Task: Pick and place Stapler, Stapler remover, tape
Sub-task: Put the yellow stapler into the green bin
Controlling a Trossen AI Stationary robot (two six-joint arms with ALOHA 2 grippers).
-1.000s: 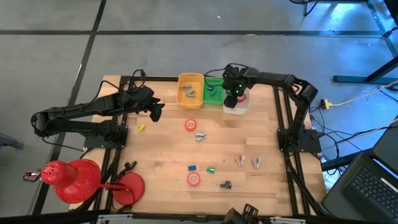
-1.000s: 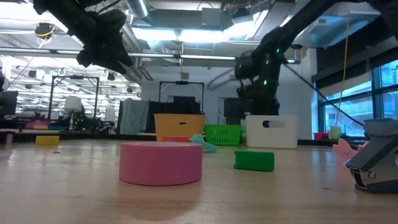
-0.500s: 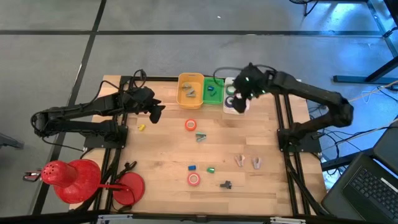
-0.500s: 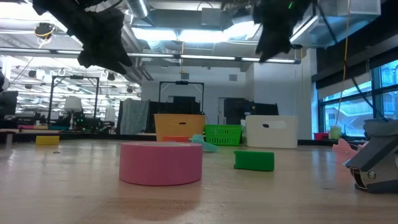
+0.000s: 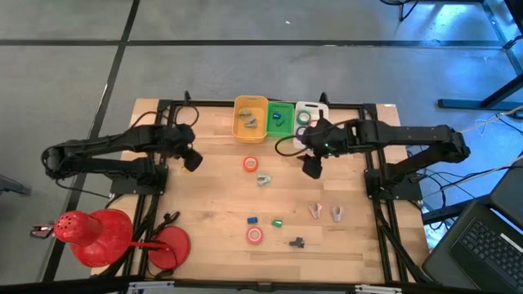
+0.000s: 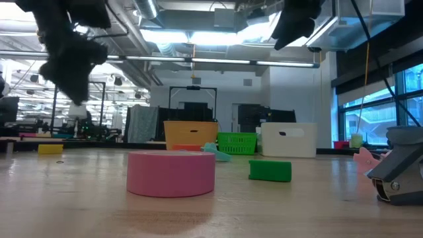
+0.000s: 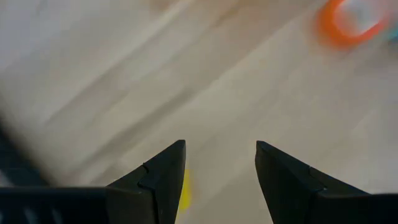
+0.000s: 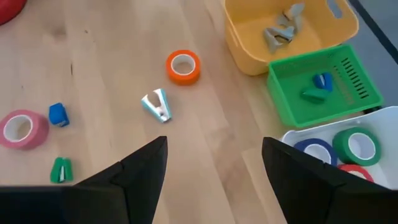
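Observation:
Both my grippers hang open above the table and hold nothing. My left gripper (image 5: 192, 159) (image 7: 221, 146) points down at the table's left side, above a small yellow piece (image 5: 185, 167) (image 7: 185, 186). My right gripper (image 5: 312, 167) (image 8: 213, 146) hovers right of centre, just nearer than the bins. An orange roll of tape (image 5: 251, 164) (image 8: 183, 66) and a pink roll (image 5: 256, 235) (image 6: 172, 173) lie flat on the wood. A silver stapler remover (image 5: 263, 178) (image 8: 158, 106) lies beside the orange roll. A small blue stapler (image 5: 253, 220) and a green one (image 5: 277, 222) (image 6: 269, 170) lie nearer.
At the far edge stand a yellow bin (image 5: 240, 131) with grey removers, a green bin (image 5: 291, 131) with small staplers and a white bin (image 5: 298, 144) with tape rolls. Two pink removers (image 5: 325, 212) and a black piece (image 5: 297, 242) lie near right. Large red things (image 5: 98, 237) sit near left.
My right gripper has risen from the white bin and swung toward the table's near side, ending above the wood right of centre. My left gripper has tipped downward and drawn back slightly toward the table's left edge.

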